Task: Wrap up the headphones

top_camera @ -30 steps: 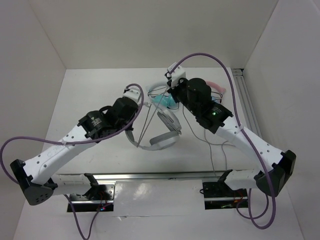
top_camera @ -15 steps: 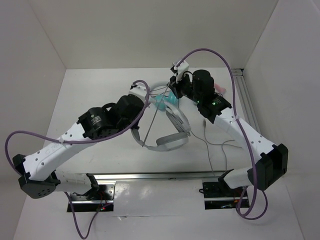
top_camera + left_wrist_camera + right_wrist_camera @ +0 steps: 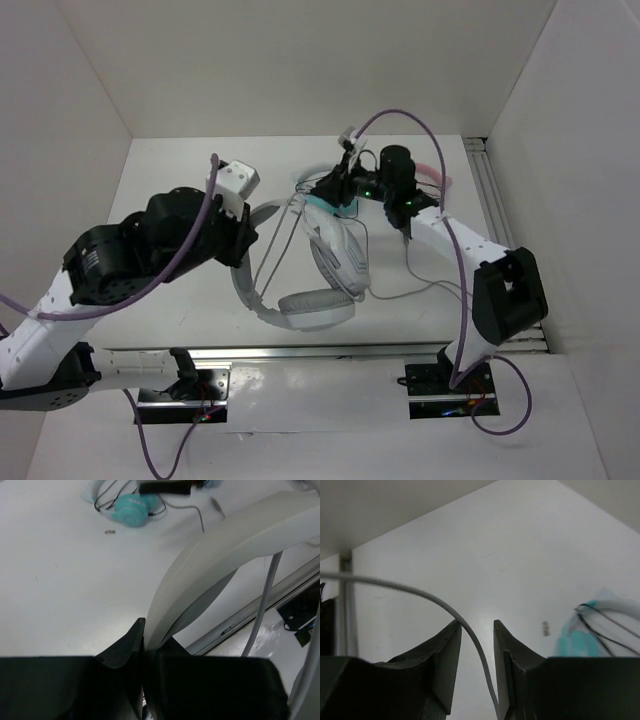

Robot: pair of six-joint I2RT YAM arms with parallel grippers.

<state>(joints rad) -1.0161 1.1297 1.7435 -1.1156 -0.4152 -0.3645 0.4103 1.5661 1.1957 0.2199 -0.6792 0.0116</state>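
The headphones point(image 3: 315, 308), large and light grey, hang off the table with the wide headband point(image 3: 225, 540) pinched between the fingers of my left gripper point(image 3: 243, 238), which is shut on it. One ear cup point(image 3: 338, 255) hangs near the middle. Their thin grey cable point(image 3: 400, 290) trails over the table to the right. In the right wrist view a stretch of the cable point(image 3: 470, 635) runs loosely between the parted fingers of my right gripper point(image 3: 477, 627), which is open. That gripper point(image 3: 322, 188) is well above the table at the back, beside the teal pair.
A smaller teal pair of headphones point(image 3: 328, 207) lies at the back centre, and a pink-banded pair point(image 3: 437, 172) at the back right. A metal rail point(image 3: 330, 352) runs along the near edge. White walls close in the table on three sides.
My left arm has lifted and drawn back to the left, carrying the headphones by the headband. My right gripper moved down and to the left and opened, freeing its grip on the cable.
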